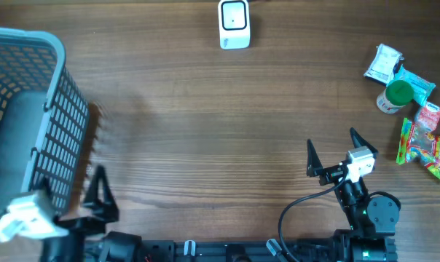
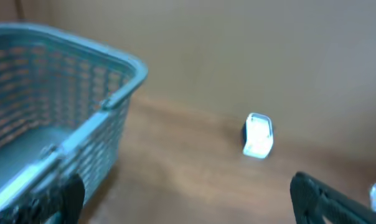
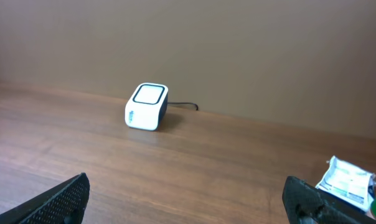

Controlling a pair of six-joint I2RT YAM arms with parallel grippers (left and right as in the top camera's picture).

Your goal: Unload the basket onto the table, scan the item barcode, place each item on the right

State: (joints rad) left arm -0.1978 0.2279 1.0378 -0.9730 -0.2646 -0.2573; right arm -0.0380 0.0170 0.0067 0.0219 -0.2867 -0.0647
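The white barcode scanner (image 1: 234, 24) stands at the table's far edge, also seen as the scanner (image 2: 258, 135) and the scanner (image 3: 147, 106) from both wrists. The items lie at the right: a white packet (image 1: 382, 64), a green-capped bottle (image 1: 396, 94), a teal packet (image 1: 418, 84) and bright candy bags (image 1: 427, 145). My right gripper (image 1: 331, 142) is open and empty, left of the items; its view shows the gripper (image 3: 185, 202) over bare wood, with the white packet (image 3: 347, 180) at the right edge. My left gripper (image 2: 188, 202) is open and empty beside the basket.
A tall blue-grey mesh basket (image 1: 56, 109) fills the left side, with the left arm close against its near right wall (image 2: 107, 124). Both arm bases sit along the front edge. A cable runs from the scanner toward the back.
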